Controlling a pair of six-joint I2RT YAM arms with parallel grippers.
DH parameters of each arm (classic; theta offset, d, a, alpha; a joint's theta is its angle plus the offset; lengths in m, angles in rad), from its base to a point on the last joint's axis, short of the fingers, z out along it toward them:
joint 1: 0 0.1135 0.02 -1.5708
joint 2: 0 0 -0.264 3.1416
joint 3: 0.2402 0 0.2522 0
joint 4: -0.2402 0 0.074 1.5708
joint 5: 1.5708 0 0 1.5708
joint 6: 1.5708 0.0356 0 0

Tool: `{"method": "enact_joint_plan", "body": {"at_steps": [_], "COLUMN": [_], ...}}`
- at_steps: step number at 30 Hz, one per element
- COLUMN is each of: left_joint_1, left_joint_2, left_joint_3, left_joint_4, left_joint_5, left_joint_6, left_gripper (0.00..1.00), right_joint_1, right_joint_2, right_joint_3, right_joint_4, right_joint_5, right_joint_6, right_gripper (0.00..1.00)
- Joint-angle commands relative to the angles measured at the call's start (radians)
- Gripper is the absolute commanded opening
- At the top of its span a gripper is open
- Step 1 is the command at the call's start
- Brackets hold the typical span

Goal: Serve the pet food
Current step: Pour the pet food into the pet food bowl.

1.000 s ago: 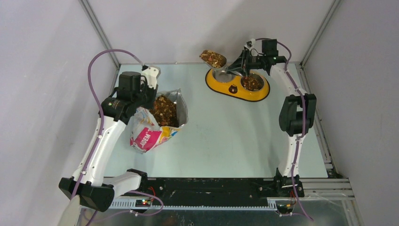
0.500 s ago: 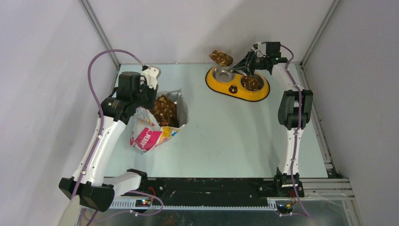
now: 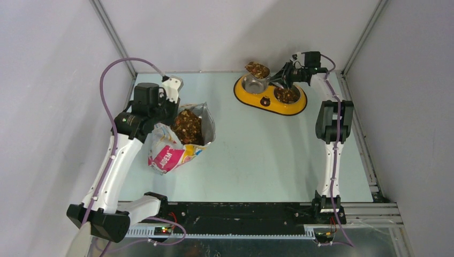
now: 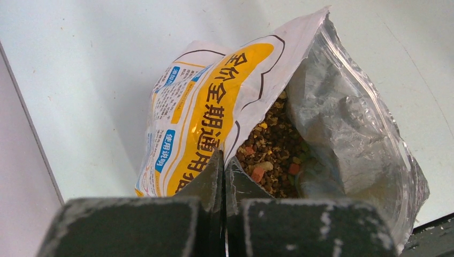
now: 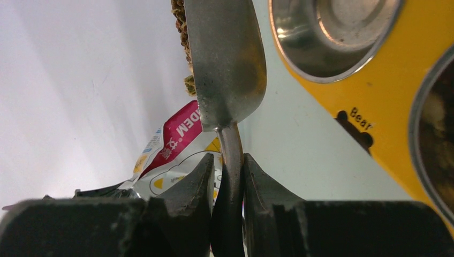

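Closer to the empty bowl (image 3: 250, 85) now, my right gripper (image 5: 229, 160) pinches the scoop (image 5: 227, 59), my left gripper (image 4: 223, 163) pinches the bag (image 4: 214, 101); a wobble could spill heaped pet food (image 3: 257, 69)

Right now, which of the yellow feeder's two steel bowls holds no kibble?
The left bowl, nearest the loaded scoop, is bare steel; the right bowl holds brown kibble.

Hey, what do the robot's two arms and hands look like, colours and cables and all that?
The left arm and right arm share one build: slim white links, bulky black joints, and a purple cable looping along each. The left hand and right hand have dark, scuffed, wedge-shaped fingers.
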Motion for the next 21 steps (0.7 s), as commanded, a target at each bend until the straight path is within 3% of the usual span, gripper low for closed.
{"method": "enact_joint_plan", "body": {"at_steps": [1,21], "left_joint_1": [0.015,0.026], "left_joint_2": [-0.043,-0.052], "left_joint_3": [-0.011,-0.012], "left_joint_4": [0.038,0.038], "left_joint_5": [0.021,0.019], "left_joint_6": [0.023,0.024], "left_gripper": [0.00,0.00], "right_joint_1": [-0.029,-0.021], "right_joint_2": [0.017,0.070], "right_joint_3": [0.085,0.108], "right_joint_4": [-0.003,-0.082], "right_joint_5": [0.002,0.112], "right_joint_6": [-0.055,-0.170], "right_gripper": [0.00,0.00]}}
